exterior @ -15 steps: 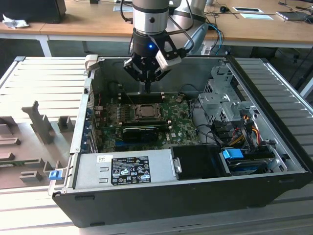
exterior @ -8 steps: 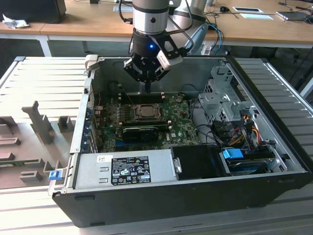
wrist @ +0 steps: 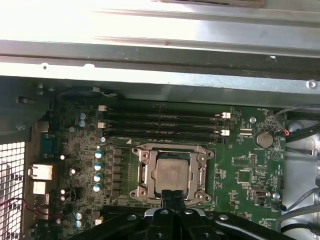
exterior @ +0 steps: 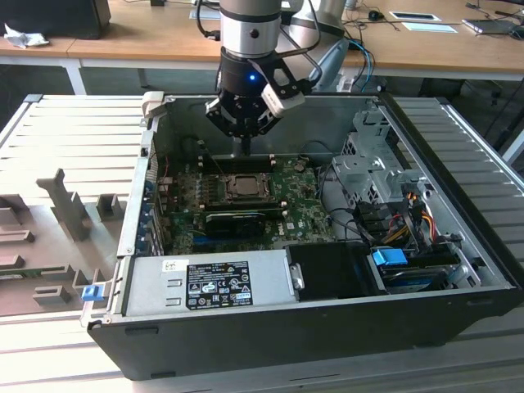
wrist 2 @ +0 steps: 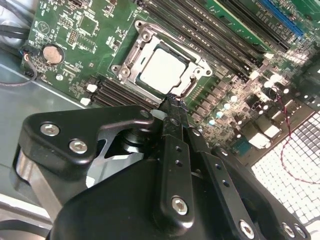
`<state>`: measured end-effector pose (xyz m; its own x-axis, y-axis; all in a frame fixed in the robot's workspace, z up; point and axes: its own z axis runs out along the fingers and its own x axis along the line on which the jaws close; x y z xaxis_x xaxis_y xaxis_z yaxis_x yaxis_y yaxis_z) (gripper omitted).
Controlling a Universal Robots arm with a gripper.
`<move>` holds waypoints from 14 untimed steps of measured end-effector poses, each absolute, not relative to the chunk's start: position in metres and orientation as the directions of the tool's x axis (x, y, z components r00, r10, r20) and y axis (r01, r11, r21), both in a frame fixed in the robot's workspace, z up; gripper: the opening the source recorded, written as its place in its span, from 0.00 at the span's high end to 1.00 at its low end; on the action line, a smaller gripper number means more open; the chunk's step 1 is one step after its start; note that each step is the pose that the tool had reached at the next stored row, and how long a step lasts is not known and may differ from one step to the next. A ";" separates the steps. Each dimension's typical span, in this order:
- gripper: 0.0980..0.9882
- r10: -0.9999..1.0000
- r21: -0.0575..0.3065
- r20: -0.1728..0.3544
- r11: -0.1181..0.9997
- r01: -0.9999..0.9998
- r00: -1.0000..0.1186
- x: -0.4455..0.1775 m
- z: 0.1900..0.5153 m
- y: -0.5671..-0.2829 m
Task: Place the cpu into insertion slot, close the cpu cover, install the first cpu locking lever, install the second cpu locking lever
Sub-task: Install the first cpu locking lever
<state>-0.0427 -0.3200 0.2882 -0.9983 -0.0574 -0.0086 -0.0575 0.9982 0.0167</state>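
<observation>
1 black gripper (exterior: 243, 147) hangs tip-down from the grey robot arm (exterior: 251, 33) inside the open dark grey computer case (exterior: 327, 327). The case lies on its side, so the green motherboard (exterior: 303, 214) faces up toward the arm. The 2 fingers (wrist 2: 173, 131) are pressed together into 1 narrow blade with nothing clamped between them. I judge that this closed shape suits pushing on small metal parts rather than carrying anything. In both wrist views the tip sits right at 1 edge of the square socket assembly, but well above it; it does not touch the metal.

The small square cpu with the silver-grey face (wrist: 172, 172) lies flat in the square black insertion slot (wrist: 206, 154), so the 1st step looks done. The thin silver-grey cpu cover (wrist: 145, 175), a metal frame with a large window, appears folded down around the chip, and the metal face shows through the window. It looks level, though whether it is pressed fully home is hard to say. The locking levers are too fine to make out with certainty near the fingertips.

Long black memory slots (wrist: 162, 125) run beside the socket, and a round silver coin battery (wrist: 263, 139) sits well apart on the board. In the exterior view a bank of black memory slots with a thin green memory stick lies just on the near side of the socket, clear of the gripper.
</observation>
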 end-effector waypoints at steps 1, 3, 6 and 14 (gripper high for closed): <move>0.99 -0.057 0.017 -0.009 0.998 -0.057 -0.998 -0.044 0.288 -0.320; 0.99 -0.057 0.017 -0.009 0.998 -0.057 -0.998 -0.046 0.288 -0.320; 0.99 -0.057 0.017 -0.009 0.998 -0.057 -0.998 -0.050 0.288 -0.320; 0.99 -0.057 0.035 -0.010 0.998 -0.057 -0.998 -0.062 0.287 -0.320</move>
<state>-0.0620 -0.3200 0.2874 -0.9983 -0.0569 -0.0099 -0.0573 0.9978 0.0347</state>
